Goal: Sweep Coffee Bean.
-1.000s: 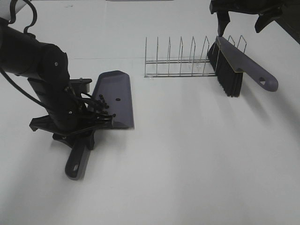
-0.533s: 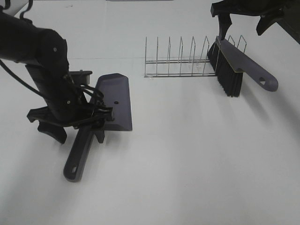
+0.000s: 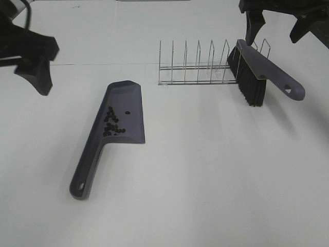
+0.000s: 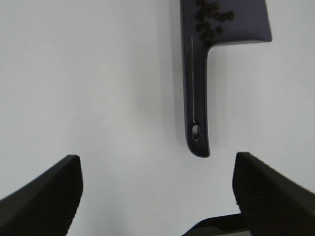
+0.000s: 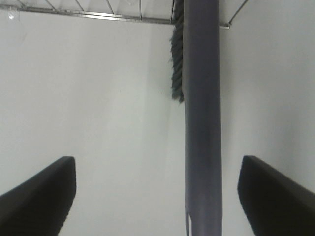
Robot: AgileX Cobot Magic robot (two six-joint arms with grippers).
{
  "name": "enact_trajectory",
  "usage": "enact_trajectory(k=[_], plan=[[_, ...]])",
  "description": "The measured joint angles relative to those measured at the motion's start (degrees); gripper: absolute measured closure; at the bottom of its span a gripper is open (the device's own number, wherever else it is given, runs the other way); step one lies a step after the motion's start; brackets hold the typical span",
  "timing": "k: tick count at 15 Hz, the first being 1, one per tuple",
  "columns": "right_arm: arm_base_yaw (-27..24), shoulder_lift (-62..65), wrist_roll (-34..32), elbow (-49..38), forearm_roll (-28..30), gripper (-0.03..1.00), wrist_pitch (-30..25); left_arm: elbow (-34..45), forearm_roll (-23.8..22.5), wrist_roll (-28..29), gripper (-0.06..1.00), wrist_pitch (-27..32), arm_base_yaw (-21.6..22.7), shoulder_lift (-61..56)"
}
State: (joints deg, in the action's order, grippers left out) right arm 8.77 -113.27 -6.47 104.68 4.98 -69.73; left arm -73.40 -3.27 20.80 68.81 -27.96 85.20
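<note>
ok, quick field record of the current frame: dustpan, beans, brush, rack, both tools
dustpan: flat on the table, handle toward the camera, not held
coffee beans: clustered in the pan near the handle end, one bean apart from the rest
brush: bristles down, leaning against the right end of the wire rack, not held
left tool: open, holding nothing, raised clear of the dustpan
right tool: open, holding nothing, above the brush handle
</note>
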Motion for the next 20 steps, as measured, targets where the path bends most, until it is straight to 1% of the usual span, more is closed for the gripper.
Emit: enact_trajectory(k=[1,2,4,5,6,9,10,13,14,15,16,19,20], plan=[[0.00,0.00,0.00,0.00,0.00,0.21,0.00,0.00,0.00,0.00,0.18,0.00,0.00,0.00],[0.00,6.65,0.06,-6.82,-0.57,0.21,0.00,3.15,1.32,0.00,0.18,0.34,0.00,-10.31],[0.00,14.61,0.06,-14.27,-1.03,0.21,0.00,8.82,2.06,-0.11,0.18,0.46,0.00,-21.37],[0.00,18.85,0.57,-18.45,-1.15,0.21,0.00,12.43,2.06,-0.23,0.18,0.69,0.00,-27.44],[0.00,20.57,1.03,-20.17,-1.20,0.21,0.00,14.21,2.01,-0.29,0.18,0.80,0.00,-30.60],[0.00,33.40,1.55,-33.52,-1.38,0.21,0.00,25.67,0.52,-0.52,0.18,1.26,0.00,-48.24],[0.00,37.59,1.55,-37.70,-1.66,0.21,0.00,29.45,0.17,-1.38,0.18,1.38,0.00,-53.74],[0.00,51.05,1.55,-50.59,-3.32,0.21,-0.06,39.02,0.46,-6.59,0.18,1.43,0.00,-68.18],[0.00,55.46,1.55,-54.20,-3.90,0.21,-0.11,40.62,0.92,-8.54,0.18,1.43,0.00,-72.14],[0.00,57.47,1.55,-55.75,-4.30,0.21,-0.11,41.25,1.38,-9.63,0.18,1.43,0.00,-73.85],[0.00,68.07,3.09,-62.68,-5.39,0.21,1.09,42.00,3.78,-14.21,0.18,0.57,0.00,-78.21],[0.00,84.51,7.33,-70.24,-7.22,0.21,3.27,44.00,8.48,-22.63,0.18,-6.30,0.00,-79.24],[0.00,90.30,9.00,-72.25,-7.62,0.21,3.27,44.63,10.03,-24.52,0.18,-7.22,0.00,-79.24]])
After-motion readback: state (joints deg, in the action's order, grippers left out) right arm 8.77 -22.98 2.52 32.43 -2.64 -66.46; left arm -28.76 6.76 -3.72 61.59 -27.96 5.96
